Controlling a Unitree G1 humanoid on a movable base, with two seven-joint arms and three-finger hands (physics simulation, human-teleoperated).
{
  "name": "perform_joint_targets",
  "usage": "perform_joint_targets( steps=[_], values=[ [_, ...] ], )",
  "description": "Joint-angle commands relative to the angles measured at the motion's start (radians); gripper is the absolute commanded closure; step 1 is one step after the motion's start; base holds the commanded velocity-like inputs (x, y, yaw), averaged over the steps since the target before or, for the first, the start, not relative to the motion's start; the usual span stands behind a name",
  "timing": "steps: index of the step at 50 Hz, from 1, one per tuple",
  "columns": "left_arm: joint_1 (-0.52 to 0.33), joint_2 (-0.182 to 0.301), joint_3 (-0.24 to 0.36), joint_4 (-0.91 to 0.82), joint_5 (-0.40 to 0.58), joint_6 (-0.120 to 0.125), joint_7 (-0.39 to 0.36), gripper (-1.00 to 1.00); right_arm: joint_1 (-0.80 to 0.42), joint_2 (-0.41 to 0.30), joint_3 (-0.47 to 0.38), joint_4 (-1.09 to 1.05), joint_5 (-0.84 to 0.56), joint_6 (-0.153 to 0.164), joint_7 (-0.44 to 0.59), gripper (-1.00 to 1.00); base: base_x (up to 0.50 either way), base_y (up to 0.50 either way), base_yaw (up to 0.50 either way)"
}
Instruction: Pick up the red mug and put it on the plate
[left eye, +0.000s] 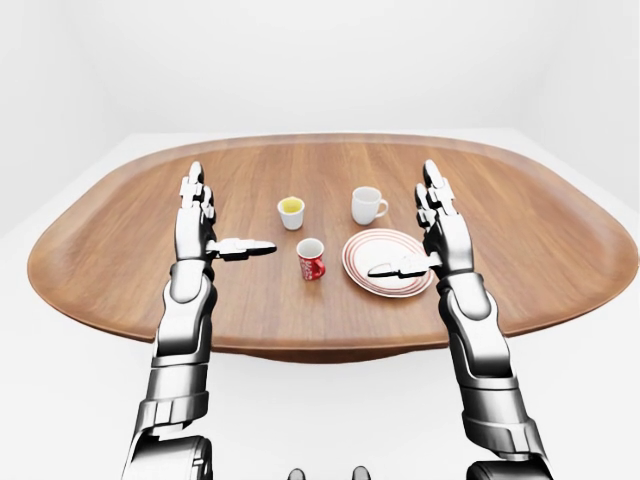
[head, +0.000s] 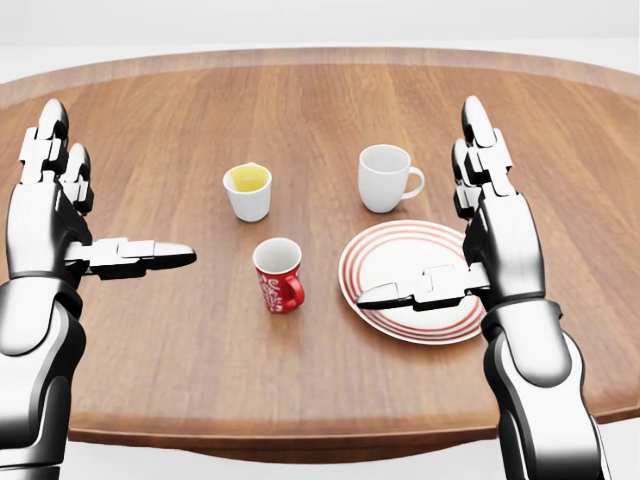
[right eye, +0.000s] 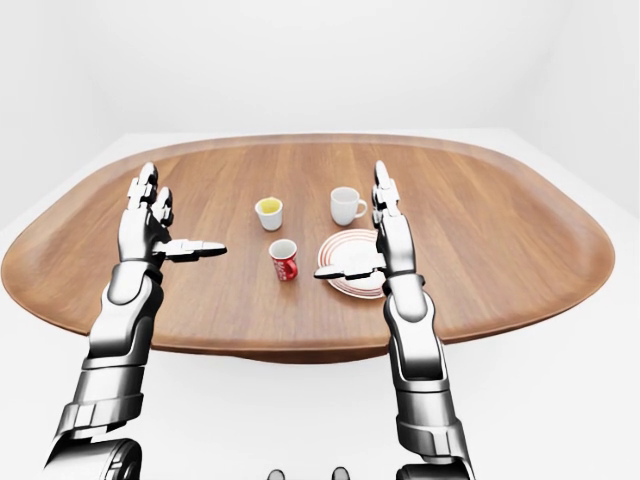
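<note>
One oval wooden table (head: 180, 330) carries three cups and one plate. The small red mug with white pattern (head: 277, 275) stands upright near the middle of the table, toward its near edge, handle turned to the right of the head view. Just beside it on the right lies the round white plate with red rings (head: 400, 262), bare. Toward the far edge stand a white cup with yellow inside (head: 248, 190) and a plain white handled mug (head: 384, 177). Both hands hover with fingers released: the left hand (head: 48, 215) well apart from the mug, the right hand (head: 492, 235) over the plate's right rim, thumb across it.
</note>
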Motion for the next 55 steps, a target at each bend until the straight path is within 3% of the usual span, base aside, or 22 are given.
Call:
perform_joint_targets(
  steps=[1,55],
  values=[
    [-0.003,0.001,0.001,0.017,-0.001,0.000,0.003,-1.00,0.004,0.003,0.002,-0.005,-0.005,0.000,0.005,-1.00,0.23,0.00,0.00],
    [0.004,0.006,0.006,-0.049,-0.012,0.000,0.009,-1.00,0.025,0.004,0.004,-0.061,-0.025,0.000,0.024,-1.00,0.23,0.00,0.00]
  ],
)
